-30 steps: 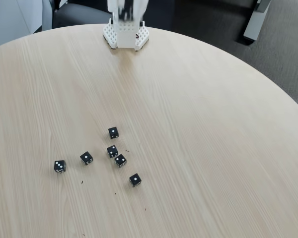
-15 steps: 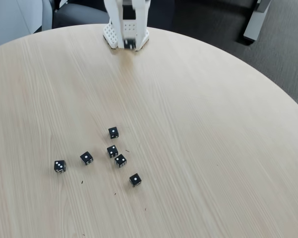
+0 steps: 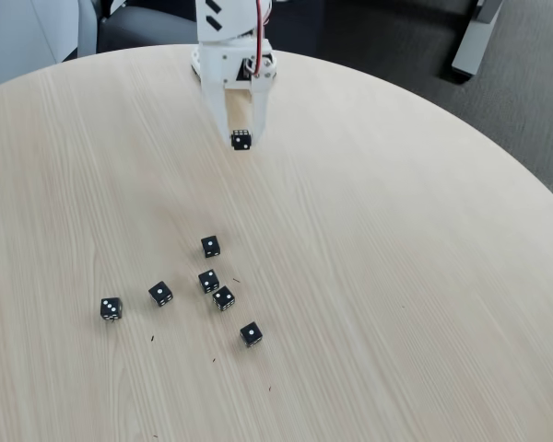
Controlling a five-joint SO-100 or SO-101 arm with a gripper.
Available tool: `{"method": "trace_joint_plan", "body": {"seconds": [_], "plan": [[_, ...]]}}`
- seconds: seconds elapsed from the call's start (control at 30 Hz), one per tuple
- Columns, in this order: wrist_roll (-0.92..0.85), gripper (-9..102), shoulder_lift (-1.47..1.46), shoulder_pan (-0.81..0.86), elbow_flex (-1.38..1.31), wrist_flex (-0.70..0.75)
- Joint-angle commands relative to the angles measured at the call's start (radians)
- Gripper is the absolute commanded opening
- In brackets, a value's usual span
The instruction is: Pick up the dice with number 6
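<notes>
Item group, nearest the camera in the fixed view: six small black dice scattered on the round wooden table (image 3: 396,276), low and left of centre. Lowest is the die with one pip (image 3: 251,333); above it sit a touching pair, the lower paired die (image 3: 224,297) and the upper paired die (image 3: 208,281); off to the left lie the left die (image 3: 160,293) and the far-left die (image 3: 111,308); topmost of the cluster is the upper die (image 3: 210,246). Their upper faces appear to carry few pips, though the count on each is too small to fix. Beyond them, well apart across a bare stretch of tabletop: the dice with number 6 (image 3: 241,139), a black cube whose visible face is crowded with white pips. It sits at the very tips of the gripper (image 3: 241,132), pinched between the two white fingers, which stand narrowly parted to the die's width and point down toward the camera side. Whether the die rests on the wood or hangs just clear of it cannot be told. Farthest: the arm's white base (image 3: 232,60) at the table's far edge, directly behind the die. Governing relation, as a judgement: die is held between the fingertips, in line with the arm, and moves with the gripper.
</notes>
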Motion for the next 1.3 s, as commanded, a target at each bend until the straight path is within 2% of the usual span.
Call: {"method": "trace_joint_plan", "body": {"seconds": [0.0, 0.17, 0.37, 0.5, 0.8, 1.27], "plan": [[0.009, 0, 0.106, 0.005, 0.048, -0.009], [0.005, 0, 0.215, 0.005, 0.115, 0.014], [0.003, 0, 0.215, 0.005, 0.118, 0.014], [0.077, 0, 0.225, 0.005, 0.178, 0.003], [0.126, 0, 0.216, 0.005, 0.189, 0.012], [0.150, 0, 0.216, 0.000, 0.190, 0.012]]}}
